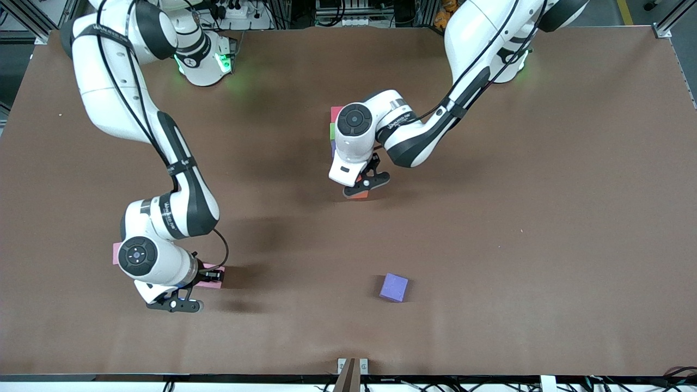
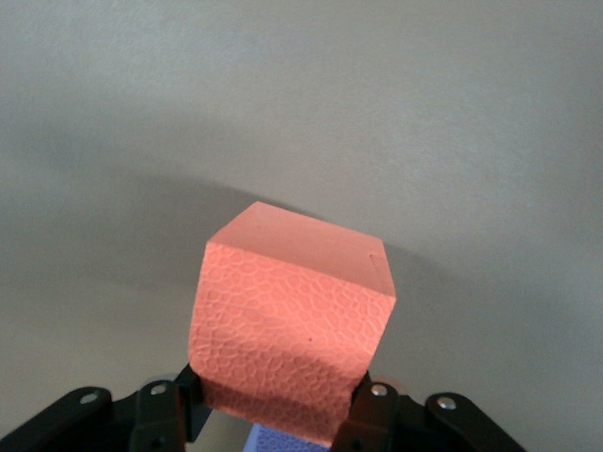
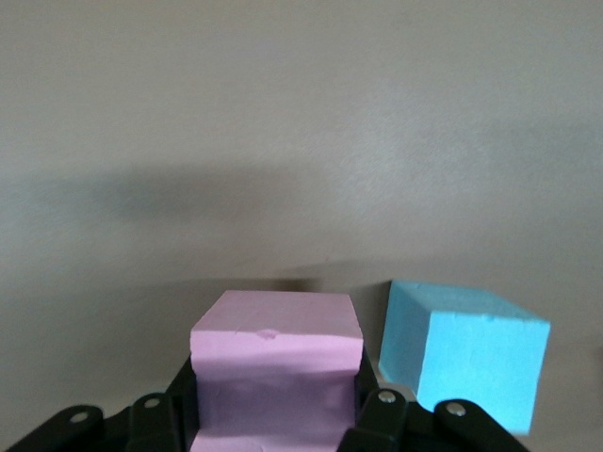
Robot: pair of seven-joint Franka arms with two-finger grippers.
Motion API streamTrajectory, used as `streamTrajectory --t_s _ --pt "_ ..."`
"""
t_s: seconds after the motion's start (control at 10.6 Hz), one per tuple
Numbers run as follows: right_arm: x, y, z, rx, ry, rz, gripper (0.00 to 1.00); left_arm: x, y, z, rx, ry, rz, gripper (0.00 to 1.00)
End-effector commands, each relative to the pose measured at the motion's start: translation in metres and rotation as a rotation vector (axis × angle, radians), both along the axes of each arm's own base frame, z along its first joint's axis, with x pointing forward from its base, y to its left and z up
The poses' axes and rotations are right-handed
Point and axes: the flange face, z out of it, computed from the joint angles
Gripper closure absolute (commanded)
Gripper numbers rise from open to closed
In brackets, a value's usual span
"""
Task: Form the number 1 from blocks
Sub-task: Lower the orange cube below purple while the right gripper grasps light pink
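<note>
Right gripper point(image 1: 179, 302), at the end of the arm that reaches toward the front camera at its own end of the table, is pinching a pink block point(image 3: 276, 372); its fingers point(image 3: 375, 414) press the block's two sides, and in the front view that pink block point(image 1: 211, 276) shows just above the gripper, low over the brown table point(image 1: 544, 218). Just beside it in the right wrist view sits a light blue block point(image 3: 464, 363), not touching it; the arm hides this one from the front camera. Another bit of pink point(image 1: 116, 253) peeks out from under the right arm's wrist, though what it belongs to cannot be told. Next comes the middle of the table, where a short column of blocks lies mostly hidden under the left arm's wrist: a red-pink block point(image 1: 336, 114), a green block point(image 1: 331, 130) and a sliver of purple point(image 1: 332, 147) below it. Left gripper point(image 1: 366, 184) is over the table just below that column and is clamped on an orange block point(image 2: 287, 325), whose edge point(image 1: 359, 194) shows beneath the fingers point(image 2: 372, 414). A lone purple block point(image 1: 393, 287) rests nearer to the front camera, well apart from the rest.
</note>
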Motion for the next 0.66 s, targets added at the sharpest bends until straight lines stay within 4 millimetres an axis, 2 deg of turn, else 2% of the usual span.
streamTrajectory --t_s 0.0,0.19,0.38,0.57 --pt "-0.004 0.003 0.038 0.05 0.001 -0.003 1.0 0.001 -0.001 0.001 0.009 0.04 0.173 1.0" --pt "-0.004 0.004 0.052 0.068 -0.006 -0.013 1.0 0.015 0.012 -0.003 0.03 0.047 0.361 1.0" --pt "-0.008 0.003 0.062 0.063 0.013 -0.012 1.0 0.036 0.029 0.004 0.019 0.074 0.534 1.0" --pt "-0.01 0.006 0.076 0.072 0.011 -0.016 1.0 0.054 0.038 0.012 0.004 0.074 0.641 1.0"
